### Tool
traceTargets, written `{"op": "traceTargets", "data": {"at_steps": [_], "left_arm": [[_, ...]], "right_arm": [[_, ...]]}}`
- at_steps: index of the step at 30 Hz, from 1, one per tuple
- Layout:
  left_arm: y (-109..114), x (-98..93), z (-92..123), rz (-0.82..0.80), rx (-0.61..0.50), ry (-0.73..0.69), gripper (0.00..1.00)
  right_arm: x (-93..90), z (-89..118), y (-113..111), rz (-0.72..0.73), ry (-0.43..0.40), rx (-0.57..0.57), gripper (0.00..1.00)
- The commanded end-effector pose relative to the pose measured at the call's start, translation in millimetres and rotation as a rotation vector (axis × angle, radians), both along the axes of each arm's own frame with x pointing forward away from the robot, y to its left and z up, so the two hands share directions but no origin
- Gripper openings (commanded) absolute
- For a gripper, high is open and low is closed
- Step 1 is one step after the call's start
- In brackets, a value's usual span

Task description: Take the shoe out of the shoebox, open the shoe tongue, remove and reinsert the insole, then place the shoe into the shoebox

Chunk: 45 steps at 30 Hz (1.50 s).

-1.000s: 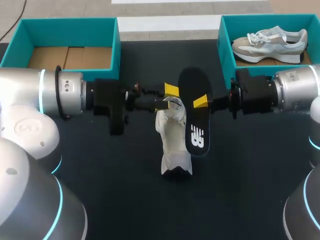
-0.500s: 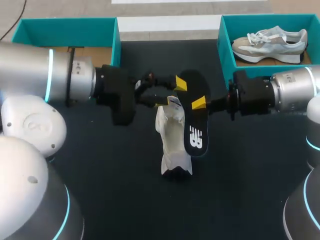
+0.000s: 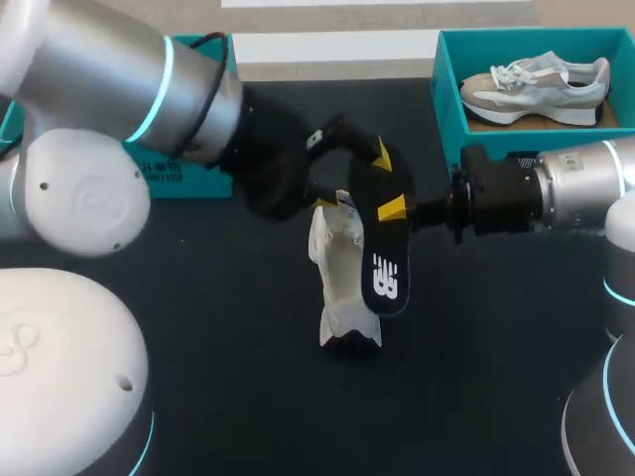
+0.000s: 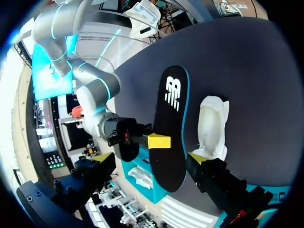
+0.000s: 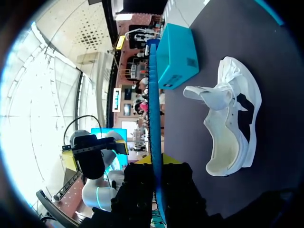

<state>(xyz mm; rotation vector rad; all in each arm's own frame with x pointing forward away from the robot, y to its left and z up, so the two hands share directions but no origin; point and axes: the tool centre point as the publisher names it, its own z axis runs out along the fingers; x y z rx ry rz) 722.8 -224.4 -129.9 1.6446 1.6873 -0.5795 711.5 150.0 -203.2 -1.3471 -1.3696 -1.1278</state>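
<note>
**Insole gripped beside the shoe**

The left gripper stands open, its fingers either side of the black insole's far end. The white shoe lies mid-table, just left of the insole, which the right gripper clamps

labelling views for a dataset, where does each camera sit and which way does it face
head: above and behind, facing down on table; left arm and right arm show.
left wrist: on left arm, facing along open left claw at insole, flat-on.
right wrist: on right arm, right claw shut on insole, seen edge-on.
shared: all show insole and shoe.
</note>
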Motion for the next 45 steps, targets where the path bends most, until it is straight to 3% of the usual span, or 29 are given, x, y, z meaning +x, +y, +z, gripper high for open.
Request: {"op": "traceTargets", "data": {"at_steps": [1,5,7,14,26,45], "left_arm": [[-7,3.2,4,0.078,0.459,0.070,1.00],[-7,3.2,4,0.078,0.459,0.070,1.00],[-8,7.0,4,0.068,0.509,0.144,1.00],[-13,18.0,13,0.066,0.648,0.203,1.00],[-13,21.0,20,0.084,0.819,0.161,1.00],[-12,26.9,12,0.087,0.797,0.164,1.00]], "right_arm": [[1.2,-2,3,0.002,0.001,0.002,0.00],[1.6,-2,4,0.010,0.001,0.000,0.00],[1.0,-2,4,0.011,0.000,-0.001,0.00],[-0.1,-2,4,0.012,0.003,-0.010,0.00],[3.7,-2,5,0.023,-0.005,-0.019,0.00],[7.9,-2,6,0.015,-0.016,-0.023,0.00]]}}
